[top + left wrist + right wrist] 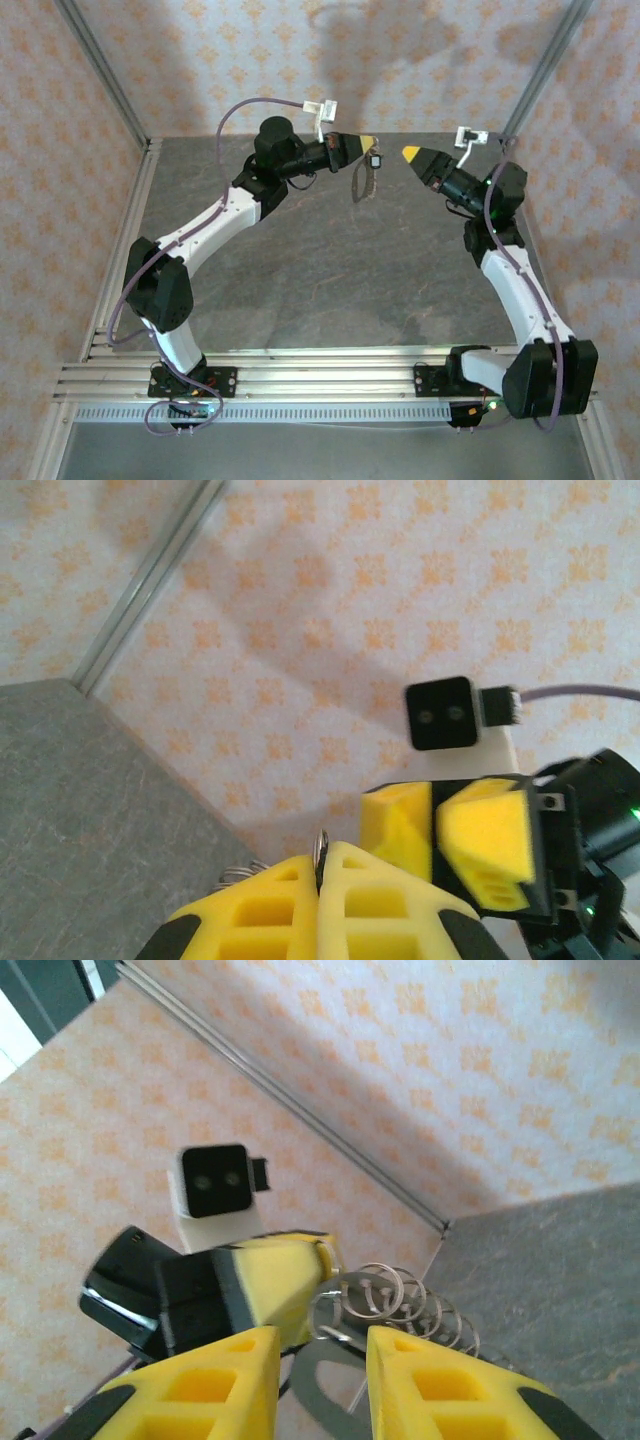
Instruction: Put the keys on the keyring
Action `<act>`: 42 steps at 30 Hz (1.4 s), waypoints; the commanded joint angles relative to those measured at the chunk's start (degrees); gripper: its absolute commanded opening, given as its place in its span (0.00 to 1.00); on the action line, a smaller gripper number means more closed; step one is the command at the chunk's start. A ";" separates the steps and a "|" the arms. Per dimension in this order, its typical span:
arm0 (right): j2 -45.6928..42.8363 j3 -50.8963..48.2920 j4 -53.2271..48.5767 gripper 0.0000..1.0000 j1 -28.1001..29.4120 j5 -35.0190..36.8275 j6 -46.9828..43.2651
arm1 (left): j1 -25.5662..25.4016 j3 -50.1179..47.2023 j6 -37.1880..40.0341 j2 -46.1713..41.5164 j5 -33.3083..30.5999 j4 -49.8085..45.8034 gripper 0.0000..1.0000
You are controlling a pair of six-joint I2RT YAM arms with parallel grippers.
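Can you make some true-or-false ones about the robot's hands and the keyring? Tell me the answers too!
1. The left hand is pinched shut on the keyring. True.
2. The keyring lies flat on the table. False: it dangles from the left hand.
3. The right hand is open. True.
4. The key has a red head. False: its head is black.
5. Both hands are at the near edge of the table. False: both are at the table's far end, with their tips pointing at each other.
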 commanded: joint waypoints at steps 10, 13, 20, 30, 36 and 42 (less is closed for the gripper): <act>6.03 5.35 13.22 0.29 1.88 6.49 10.44 | -1.60 -2.36 -8.23 -2.80 -7.00 16.13 0.00; 7.87 7.00 13.52 0.29 4.27 8.51 10.43 | -1.94 -2.36 -8.98 -2.49 -7.79 16.94 0.00; 10.44 8.35 15.89 0.30 7.14 10.70 11.72 | -2.31 -2.36 -9.55 -2.23 -9.08 17.67 0.00; 12.14 8.97 16.48 0.31 10.35 11.61 11.74 | -2.47 -2.27 -9.60 -1.70 -9.69 17.96 0.00; 12.22 8.97 16.49 0.30 10.73 11.87 11.74 | -2.43 -2.19 -9.47 -1.68 -9.80 17.67 0.00; 11.71 8.97 16.16 0.30 10.77 12.36 11.34 | -2.48 -2.33 -9.28 -1.52 -9.61 17.41 0.00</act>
